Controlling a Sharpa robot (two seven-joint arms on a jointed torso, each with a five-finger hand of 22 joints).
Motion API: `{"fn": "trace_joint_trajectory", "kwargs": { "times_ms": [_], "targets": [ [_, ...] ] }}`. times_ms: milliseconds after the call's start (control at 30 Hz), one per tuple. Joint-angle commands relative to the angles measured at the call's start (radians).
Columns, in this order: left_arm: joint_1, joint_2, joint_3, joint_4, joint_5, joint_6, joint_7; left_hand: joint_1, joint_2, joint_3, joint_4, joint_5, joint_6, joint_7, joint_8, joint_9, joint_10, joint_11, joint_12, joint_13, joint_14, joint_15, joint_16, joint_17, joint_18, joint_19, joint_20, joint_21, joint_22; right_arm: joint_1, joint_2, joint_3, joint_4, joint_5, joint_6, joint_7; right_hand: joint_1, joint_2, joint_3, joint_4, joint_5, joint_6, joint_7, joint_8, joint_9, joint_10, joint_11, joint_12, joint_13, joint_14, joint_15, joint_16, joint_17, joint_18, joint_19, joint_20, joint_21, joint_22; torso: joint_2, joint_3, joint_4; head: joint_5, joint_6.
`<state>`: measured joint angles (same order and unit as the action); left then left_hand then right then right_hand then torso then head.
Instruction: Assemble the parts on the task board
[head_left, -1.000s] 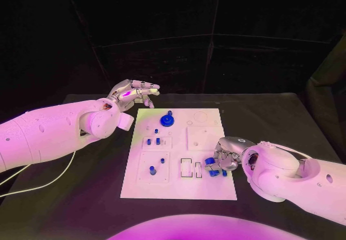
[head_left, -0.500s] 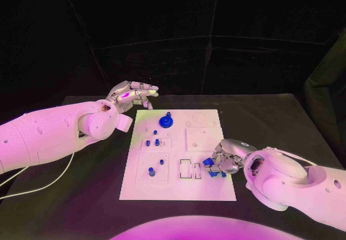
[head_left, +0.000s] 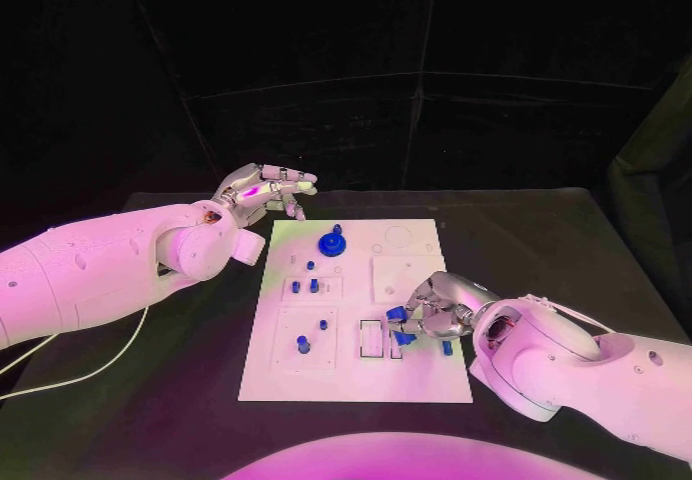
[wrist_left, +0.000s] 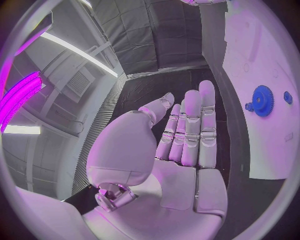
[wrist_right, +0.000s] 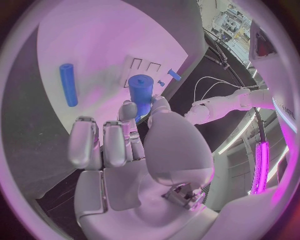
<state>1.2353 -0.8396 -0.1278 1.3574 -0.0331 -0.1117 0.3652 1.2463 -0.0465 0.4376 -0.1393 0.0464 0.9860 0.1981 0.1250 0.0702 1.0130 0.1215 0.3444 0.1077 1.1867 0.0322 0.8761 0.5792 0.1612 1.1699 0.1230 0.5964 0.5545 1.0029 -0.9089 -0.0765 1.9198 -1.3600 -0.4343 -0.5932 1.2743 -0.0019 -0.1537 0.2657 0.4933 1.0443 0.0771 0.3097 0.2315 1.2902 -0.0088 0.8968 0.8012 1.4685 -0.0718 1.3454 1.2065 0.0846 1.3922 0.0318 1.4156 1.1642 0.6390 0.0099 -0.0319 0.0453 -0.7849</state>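
Count entry.

- Task board (head_left: 361, 385): one, on the surface (head_left: 555, 230).
- Hands: two, the left hand (head_left: 265, 188) and the right hand (head_left: 437, 308).
- Blue gear (head_left: 333, 243): one.
- Small blue pegs (head_left: 310, 265) standing in the board's left-side panels: five. That was one alone, then a pair, then another pair nearer the robot.
- Blue cylinder (wrist_right: 140, 92): one, held at the right hand's fingertips.
- Blue rod (wrist_right: 67, 85): one, lying flat on the board.
- Blue parts counted in all: nine, with the small one beside the gear. Any others under the right hand could not be told.
- Rectangular slots (head_left: 372, 338): two, side by side.
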Motion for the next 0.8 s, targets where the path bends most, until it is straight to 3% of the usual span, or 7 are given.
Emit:
{"fn": "trace_joint_trajectory", "kwargs": {
  "times_ms": [33, 233, 433, 700, 800],
  "targets": [
    [0.002, 0.004, 0.001, 0.0, 0.004, 0.015, -0.002, -0.01, 0.002, -0.001, 0.006, 0.004, -0.008, -0.002, 0.004, -0.001, -0.008, -0.001, 0.005, 0.001, -0.006, -0.001, 0.006, -0.002, 0.02, -0.001, 0.004, -0.005, -0.001, 0.001, 0.02, 0.001, -0.014, 0.042, 0.041, -0.007, -0.02, 0.01, -0.007, 0.014, -0.024, 0.013, -0.006, -0.004, 0.03, 0.006, 0.001, -0.01, -0.004, 0.041, -0.004, -0.001, 0.0, -0.006, 0.006, 0.002, 0.003, 0.0, 0.001, -0.0009, 0.0014, 0.002, -0.001],
    [0.002, 0.007, 0.001, 0.0, 0.004, 0.016, -0.003, -0.01, 0.002, -0.001, 0.006, 0.004, -0.008, -0.002, 0.004, -0.001, -0.008, -0.001, 0.005, 0.001, -0.006, -0.001, 0.006, -0.002, 0.02, -0.001, 0.004, -0.005, -0.001, 0.002, 0.06, 0.001, -0.038, 0.054, 0.117, -0.032, -0.043, 0.028, -0.022, 0.021, -0.065, 0.024, -0.011, -0.001, 0.041, 0.018, -0.002, -0.011, 0.013, 0.042, -0.006, 0.006, 0.012, -0.006, 0.006, 0.001, 0.005, 0.003, 0.002, -0.0005, 0.0008, 0.005, -0.003],
    [0.002, 0.009, 0.001, 0.0, 0.004, 0.017, -0.004, -0.011, 0.0, -0.003, 0.007, 0.004, -0.012, -0.001, 0.006, -0.001, -0.012, -0.001, 0.008, 0.001, -0.007, 0.0, 0.008, -0.004, 0.02, -0.001, 0.005, -0.006, -0.003, 0.002, 0.09, 0.001, -0.053, 0.053, 0.145, -0.048, -0.054, 0.034, -0.03, 0.022, -0.078, 0.03, -0.013, 0.0, 0.046, 0.025, -0.004, -0.011, 0.022, 0.044, -0.007, 0.014, 0.025, -0.006, 0.007, -0.001, 0.006, 0.006, 0.002, 0.0002, -0.0008, 0.008, -0.007],
    [0.002, 0.008, 0.001, 0.0, 0.004, 0.02, -0.009, -0.011, 0.0, -0.003, 0.007, 0.004, -0.012, -0.001, 0.006, -0.001, -0.012, -0.001, 0.008, 0.001, -0.007, 0.0, 0.008, -0.004, 0.02, -0.001, 0.005, -0.006, -0.003, 0.002, 0.11, 0.001, -0.058, 0.024, 0.124, -0.049, -0.069, 0.035, -0.05, 0.02, -0.117, 0.035, -0.016, 0.002, 0.057, 0.031, -0.006, -0.02, 0.032, 0.043, -0.01, 0.013, 0.024, -0.006, 0.006, -0.003, 0.006, 0.006, 0.0, -0.0003, -0.0018, 0.01, -0.007],
    [0.002, 0.009, 0.001, 0.0, 0.004, 0.022, -0.009, -0.011, 0.0, -0.003, 0.007, 0.004, -0.012, -0.001, 0.006, -0.001, -0.012, -0.001, 0.008, 0.001, -0.007, 0.0, 0.008, -0.004, 0.02, -0.001, 0.005, -0.006, -0.003, 0.001, 0.115, 0.001, -0.063, 0.008, 0.097, -0.047, -0.084, 0.031, -0.066, 0.022, -0.156, 0.03, -0.014, -0.001, 0.06, 0.026, -0.005, -0.038, 0.023, 0.04, -0.009, 0.004, 0.012, -0.005, 0.003, -0.002, 0.004, -0.001, 0.0, -0.0005, -0.002, 0.009, -0.009]
  ]
}}
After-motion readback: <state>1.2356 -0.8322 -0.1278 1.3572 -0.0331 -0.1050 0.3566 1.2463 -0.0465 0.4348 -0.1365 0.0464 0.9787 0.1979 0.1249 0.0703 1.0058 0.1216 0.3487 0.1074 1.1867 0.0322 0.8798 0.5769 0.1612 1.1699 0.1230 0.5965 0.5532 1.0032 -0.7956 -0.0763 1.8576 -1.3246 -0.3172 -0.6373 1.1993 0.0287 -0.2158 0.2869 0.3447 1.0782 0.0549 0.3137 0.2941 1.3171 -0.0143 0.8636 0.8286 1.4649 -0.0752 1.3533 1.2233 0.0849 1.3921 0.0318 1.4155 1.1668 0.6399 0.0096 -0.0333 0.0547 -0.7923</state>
